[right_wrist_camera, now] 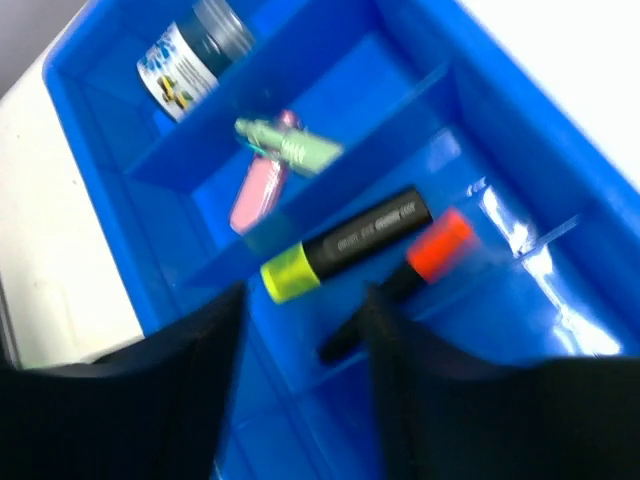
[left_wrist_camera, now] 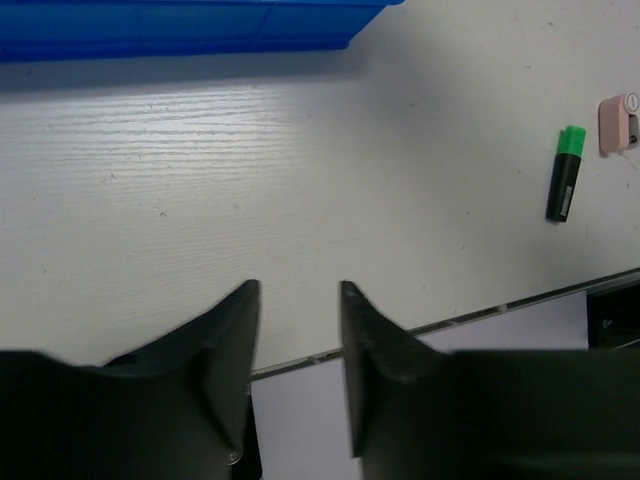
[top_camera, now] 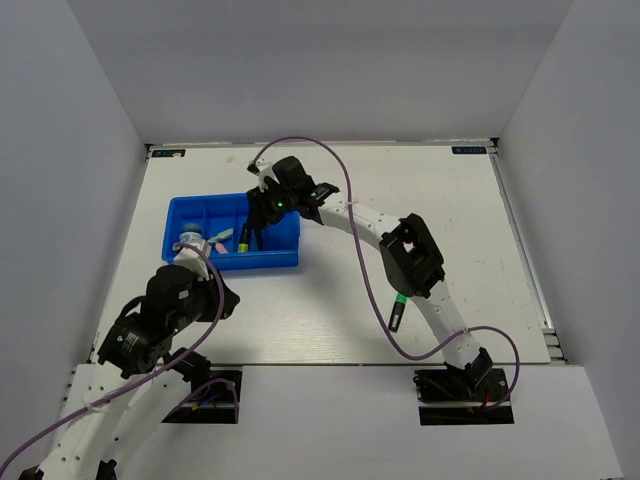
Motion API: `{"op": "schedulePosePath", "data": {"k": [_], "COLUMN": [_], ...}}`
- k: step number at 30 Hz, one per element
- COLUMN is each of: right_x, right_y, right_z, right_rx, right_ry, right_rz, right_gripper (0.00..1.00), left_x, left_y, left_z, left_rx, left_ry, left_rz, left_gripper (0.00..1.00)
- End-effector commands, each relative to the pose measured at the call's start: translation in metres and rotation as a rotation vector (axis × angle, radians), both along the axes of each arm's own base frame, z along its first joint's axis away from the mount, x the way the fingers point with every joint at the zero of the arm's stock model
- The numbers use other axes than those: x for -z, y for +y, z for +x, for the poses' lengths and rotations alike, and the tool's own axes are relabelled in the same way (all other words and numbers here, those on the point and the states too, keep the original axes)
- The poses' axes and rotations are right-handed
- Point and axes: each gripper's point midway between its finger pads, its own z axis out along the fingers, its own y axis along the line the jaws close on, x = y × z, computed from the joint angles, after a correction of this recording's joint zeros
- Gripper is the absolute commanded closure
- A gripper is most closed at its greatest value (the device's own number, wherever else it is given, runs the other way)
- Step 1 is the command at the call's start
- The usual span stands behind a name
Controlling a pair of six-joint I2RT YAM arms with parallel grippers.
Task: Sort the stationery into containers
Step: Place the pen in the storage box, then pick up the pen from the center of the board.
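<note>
The blue divided tray [top_camera: 270, 262] sits left of the table's centre. My right gripper [top_camera: 256, 230] hangs open just above it, holding nothing. In the right wrist view [right_wrist_camera: 305, 305] a yellow-capped black highlighter [right_wrist_camera: 345, 245] and an orange-capped one [right_wrist_camera: 420, 262] lie together in one compartment just beyond the fingertips. A pink stick [right_wrist_camera: 255, 195] and a mint stick [right_wrist_camera: 290, 145] share another compartment. The blue-white cylinder [right_wrist_camera: 190, 60] lies in a third. My left gripper [left_wrist_camera: 300, 300] is open and empty above the table's near edge. A green-capped highlighter [left_wrist_camera: 565, 185] lies loose on the table [top_camera: 397, 312].
A small pink item [left_wrist_camera: 618, 122] lies on the table right of the green-capped highlighter. A purple cable [top_camera: 360, 230] loops over the right arm. The tray's near wall [left_wrist_camera: 170, 30] shows at the top of the left wrist view. White walls enclose the table.
</note>
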Motion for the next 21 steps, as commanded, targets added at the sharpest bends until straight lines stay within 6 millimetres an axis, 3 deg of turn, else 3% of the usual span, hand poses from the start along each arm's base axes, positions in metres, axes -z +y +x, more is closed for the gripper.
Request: {"op": "schedulePosePath", "data": {"k": [1,2,3,4,6,7,8,10,11,12,13,14,15,16,17,18,19,20,21], "right_x": [-0.075,-0.083,-0.089,-0.102,-0.125,-0.118,-0.133,-0.117,-0.122,-0.092,-0.084,-0.058,-0.051,-0.044,-0.044,-0.026,-0.008,-0.035,-0.026], "right_y": [-0.007,-0.014,-0.019,-0.028,-0.055,-0.077,-0.096,-0.146,-0.172,-0.197,-0.217,-0.251,-0.269,-0.279,-0.303,-0.323,-0.347,-0.364,-0.37], "right_z": [0.002,-0.002,-0.001,0.001,0.003,0.016,0.017,0.032,0.039,0.022,0.022,0.001,-0.001,-0.009,-0.016,-0.026,-0.035,-0.028,-0.036], "right_rx": [-0.011,-0.004,0.01,0.032,0.077,0.157,0.213,0.418,0.484,0.471,0.488,0.485,0.505,0.493,0.507,0.516,0.552,0.631,0.633], "right_ry": [-0.124,-0.121,-0.126,-0.144,-0.229,-0.241,-0.254,-0.259,-0.239,-0.15,-0.106,0.021,0.067,0.111,0.129,0.205,0.26,0.192,0.212], "right_rz": [0.116,0.115,0.112,0.109,0.039,-0.039,-0.064,-0.198,-0.21,-0.328,-0.37,-0.496,-0.529,-0.553,-0.569,-0.576,-0.599,-0.515,-0.503], "right_gripper": [0.52,0.64,0.95,1.0,1.0,1.0,1.0,1.0,1.0,1.0,0.99,0.87,0.7,0.5,0.45,0.45,0.81,1.0,1.0], "left_x": [-0.001,-0.003,-0.005,-0.005,-0.012,-0.016,-0.018,-0.02,-0.013,-0.022,-0.024,-0.02,-0.009,-0.003,0.015,-0.009,0.009,0.014,0.018], "left_y": [-0.01,-0.013,-0.02,-0.024,-0.036,-0.047,-0.058,-0.076,-0.094,-0.105,-0.113,-0.141,-0.149,-0.161,-0.179,-0.204,-0.218,-0.237,-0.254], "left_z": [0.006,0.008,0.01,0.011,0.022,0.018,0.029,0.029,0.032,0.038,0.042,0.042,0.04,0.051,0.044,0.042,0.042,0.039,0.045], "left_rx": [0.029,0.039,0.068,0.082,0.106,0.161,0.182,0.244,0.298,0.323,0.341,0.42,0.446,0.445,0.508,0.562,0.565,0.595,0.602], "left_ry": [0.005,-0.002,0.007,0.01,0.008,0.022,0.02,0.028,0.055,0.028,0.015,0.04,0.064,0.074,0.116,0.066,0.088,0.097,0.091], "left_rz": [-0.02,-0.027,-0.046,-0.054,-0.077,-0.117,-0.134,-0.171,-0.168,-0.181,-0.176,-0.142,-0.112,-0.063,0.0,-0.013,0.052,0.074,0.077], "left_gripper": [0.57,0.71,0.78,0.84,1.0,1.0,1.0,1.0,1.0,1.0,1.0,1.0,1.0,1.0,0.96,0.83,0.7,0.57,0.31]}}
